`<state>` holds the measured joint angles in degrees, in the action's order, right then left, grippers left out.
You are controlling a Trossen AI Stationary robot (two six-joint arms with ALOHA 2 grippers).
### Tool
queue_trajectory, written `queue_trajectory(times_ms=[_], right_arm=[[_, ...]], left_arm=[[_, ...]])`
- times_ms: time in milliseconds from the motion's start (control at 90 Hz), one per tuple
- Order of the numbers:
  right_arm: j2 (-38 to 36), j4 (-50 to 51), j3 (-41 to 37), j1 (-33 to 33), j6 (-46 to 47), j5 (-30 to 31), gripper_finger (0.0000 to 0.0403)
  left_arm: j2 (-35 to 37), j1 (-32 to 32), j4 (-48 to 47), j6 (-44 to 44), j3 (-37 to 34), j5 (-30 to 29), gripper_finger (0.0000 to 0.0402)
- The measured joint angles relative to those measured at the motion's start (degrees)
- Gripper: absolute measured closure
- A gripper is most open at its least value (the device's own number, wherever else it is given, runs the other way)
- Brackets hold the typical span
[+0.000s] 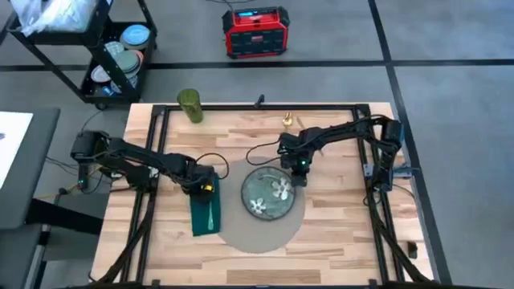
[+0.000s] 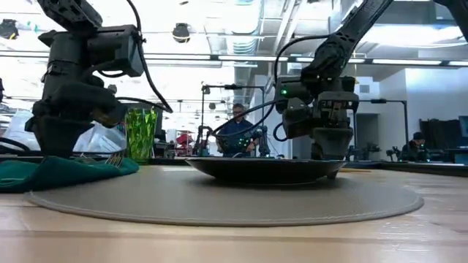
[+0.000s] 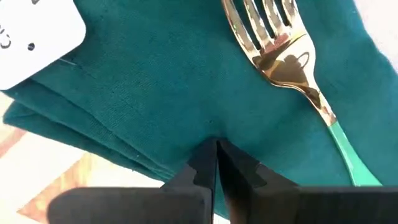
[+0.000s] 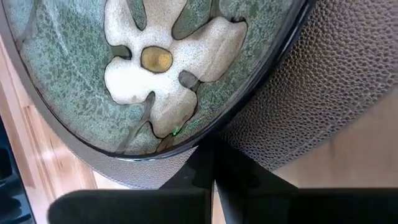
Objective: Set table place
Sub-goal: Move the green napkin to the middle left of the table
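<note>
High view shows the placemat (image 1: pixel 265 229) lying mid-table (image 1: pixel 337 233) with the green plate (image 1: pixel 271 193) on its far half and a teal napkin (image 1: pixel 206 210) carrying a gold fork (image 1: pixel 210 215) at its left edge. My right gripper (image 1: pixel 300 170) sits at the plate's far rim, fingers pressed together; my left gripper (image 1: pixel 205 186), fingers likewise together, is over the napkin's far end. To finish well, I should lift both straight up, clear of the rim and cloth, disturbing nothing.

Teal napkin (image 1: pixel 205 210), green floral plate (image 1: pixel 271 193) (white blossoms), grey-beige placemat (image 1: pixel 261 235)
</note>
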<state>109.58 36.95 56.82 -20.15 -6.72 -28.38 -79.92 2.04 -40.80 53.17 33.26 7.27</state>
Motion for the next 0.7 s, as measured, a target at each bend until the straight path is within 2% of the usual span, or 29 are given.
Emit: queue_trajectory(times_ms=[222, 433, 556, 700], right_arm=[[0.00, 0.06, 0.00, -0.52, -0.26, -0.02, 0.0403], [0.02, -0.45, -0.04, 0.16, -1.07, -0.87, 0.0403], [0.02, -0.72, -0.09, 0.33, -1.29, -0.94, 0.0403], [0.00, -1.29, -0.13, 0.53, -2.97, -0.96, 0.0403]], left_arm=[[-0.04, 0.00, 0.12, -2.50, 0.00, -0.50, 0.0401], [0.04, 0.11, 0.50, 0.91, 0.00, -2.63, 0.0402], [1.97, 0.02, 0.85, 3.72, 0.70, -7.31, 0.0402], [6.83, 0.00, -2.56, 6.05, 2.81, -8.21, 0.0402]])
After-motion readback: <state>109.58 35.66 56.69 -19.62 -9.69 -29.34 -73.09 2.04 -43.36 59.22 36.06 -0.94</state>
